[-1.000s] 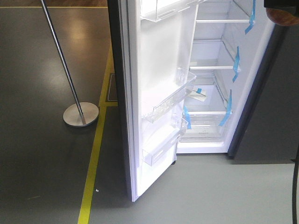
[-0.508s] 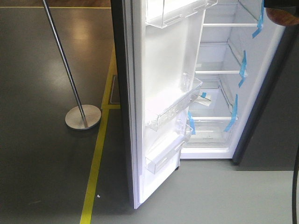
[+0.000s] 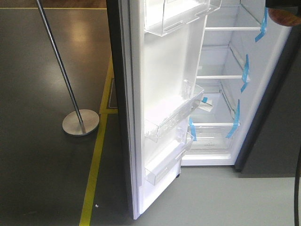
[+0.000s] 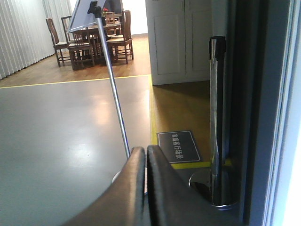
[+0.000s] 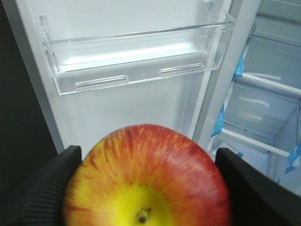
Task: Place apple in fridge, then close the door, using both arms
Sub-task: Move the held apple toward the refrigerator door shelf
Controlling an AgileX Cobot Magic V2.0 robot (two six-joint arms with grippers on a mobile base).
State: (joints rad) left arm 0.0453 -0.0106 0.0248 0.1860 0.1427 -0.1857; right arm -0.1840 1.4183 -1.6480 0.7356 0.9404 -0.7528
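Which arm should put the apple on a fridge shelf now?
Right. The right end effector grips the apple, facing the open fridge; the left end effector is shut, empty, outside the door.

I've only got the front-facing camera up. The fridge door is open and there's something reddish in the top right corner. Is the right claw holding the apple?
Observer: Yes. The right wrist view shows the right claw shut on the apple, with a finger on either side.
Operator: Good. I can't see the left claw at all, what's it doing?
Observer: In the left wrist view the left claw is shut with nothing in it.
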